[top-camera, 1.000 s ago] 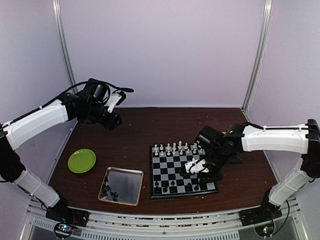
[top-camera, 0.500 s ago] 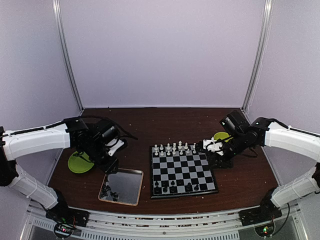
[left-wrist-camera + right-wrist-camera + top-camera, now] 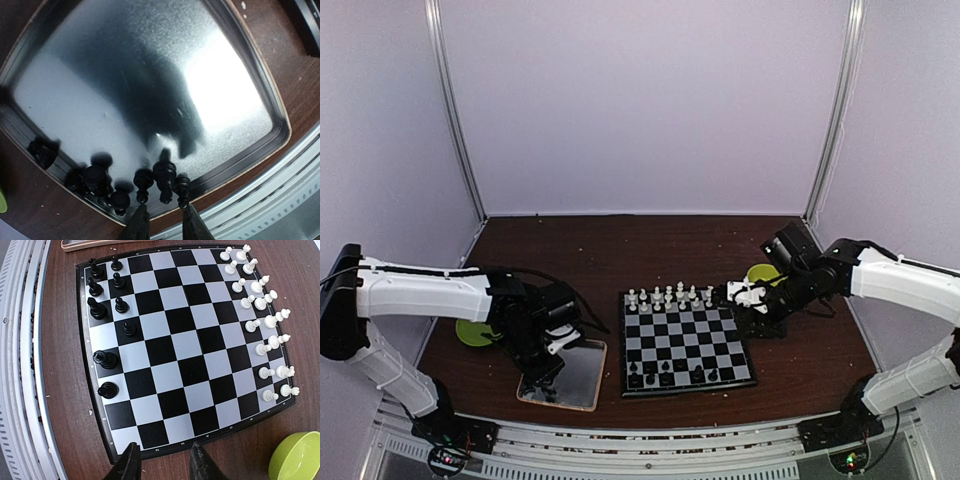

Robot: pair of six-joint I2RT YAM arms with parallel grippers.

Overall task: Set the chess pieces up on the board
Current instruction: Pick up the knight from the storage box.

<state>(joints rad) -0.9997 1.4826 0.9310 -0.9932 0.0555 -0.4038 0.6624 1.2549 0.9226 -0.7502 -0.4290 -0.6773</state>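
We count sixteen white pieces (image 3: 265, 301) and nine black pieces (image 3: 105, 359) on the board (image 3: 185, 342), about seven in the tray (image 3: 150, 55); left gripper (image 3: 165, 227) and right gripper (image 3: 162, 460) gape, empty.

Shiny metal tray (image 3: 577, 362) on dark wooden table (image 3: 650, 250), lime-green plate (image 3: 469, 333) left of it, green bowl (image 3: 761, 272) far right.

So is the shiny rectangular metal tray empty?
Not empty: several glossy black chess pieces cluster along one edge of the shiny metal tray; the rest of its floor is bare.
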